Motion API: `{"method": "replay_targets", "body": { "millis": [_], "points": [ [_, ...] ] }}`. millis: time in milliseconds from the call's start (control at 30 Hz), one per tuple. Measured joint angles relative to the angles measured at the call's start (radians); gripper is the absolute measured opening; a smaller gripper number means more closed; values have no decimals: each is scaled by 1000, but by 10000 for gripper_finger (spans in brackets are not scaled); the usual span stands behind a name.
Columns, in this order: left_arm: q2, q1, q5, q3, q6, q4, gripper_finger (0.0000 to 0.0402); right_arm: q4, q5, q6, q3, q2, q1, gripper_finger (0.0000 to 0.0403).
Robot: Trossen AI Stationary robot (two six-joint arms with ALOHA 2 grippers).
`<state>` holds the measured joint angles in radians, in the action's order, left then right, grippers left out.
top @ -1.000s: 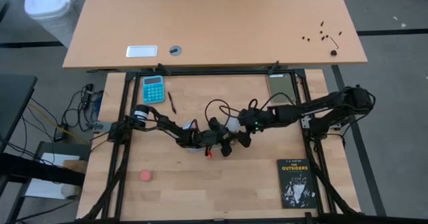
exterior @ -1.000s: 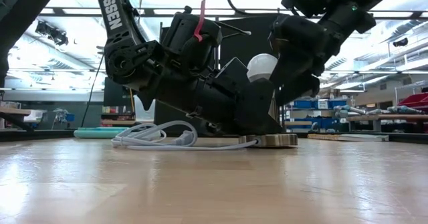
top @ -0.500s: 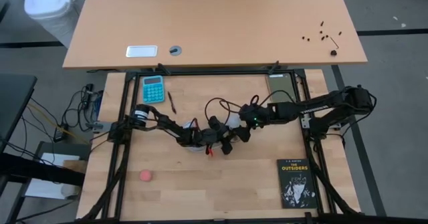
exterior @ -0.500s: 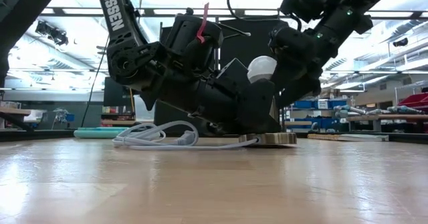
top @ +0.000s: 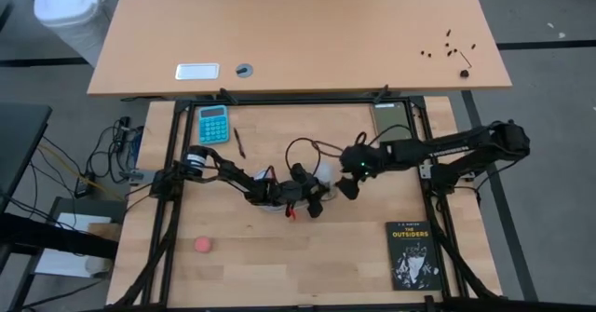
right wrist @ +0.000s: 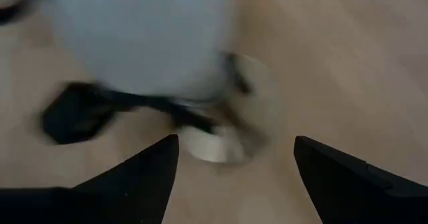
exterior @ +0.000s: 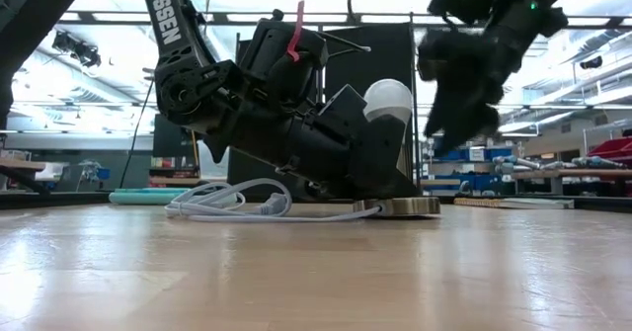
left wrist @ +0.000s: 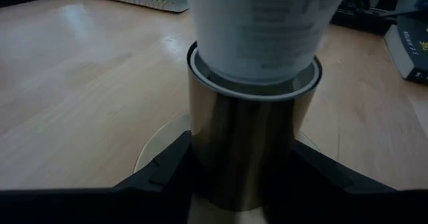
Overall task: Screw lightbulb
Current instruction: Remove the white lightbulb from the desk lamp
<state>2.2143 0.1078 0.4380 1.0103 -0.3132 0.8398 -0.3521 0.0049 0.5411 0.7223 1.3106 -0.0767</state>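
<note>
Lightbulb seen at frame centre in low view, seated upright in metal socket, base hidden inside socket collar. Socket clamped low by left claw, fingers closed tight on it. Right claw held clear of bulb, at upper right of low view, fingers spread, nothing gripped. White cord coiled on surface at centre left. Judged: bulb inserted, tightening partly or fully done; depth of thread not visible. Possibly left: further turns, release of socket.
</note>
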Motion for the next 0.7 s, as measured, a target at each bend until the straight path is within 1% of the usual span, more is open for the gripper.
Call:
{"method": "replay_targets", "body": {
  "millis": [33,100,200,333,533,633,700],
  "points": [
    [0,0,1,0,2,0,188,30,-16,-13,1,0,13,307],
    [0,0,1,0,4,0,188,87,-13,-45,1,12,41,307],
    [0,0,2,0,4,-1,188,165,26,-70,1,22,72,307],
    [0,0,4,0,2,0,188,198,82,-68,-1,45,76,307],
    [0,0,5,0,8,-2,188,284,51,-105,0,87,67,307],
    [0,-1,5,0,13,-5,188,265,54,-134,0,98,64,307],
    [0,-1,5,0,12,-3,188,214,74,-136,0,98,52,307]
  ]
}}
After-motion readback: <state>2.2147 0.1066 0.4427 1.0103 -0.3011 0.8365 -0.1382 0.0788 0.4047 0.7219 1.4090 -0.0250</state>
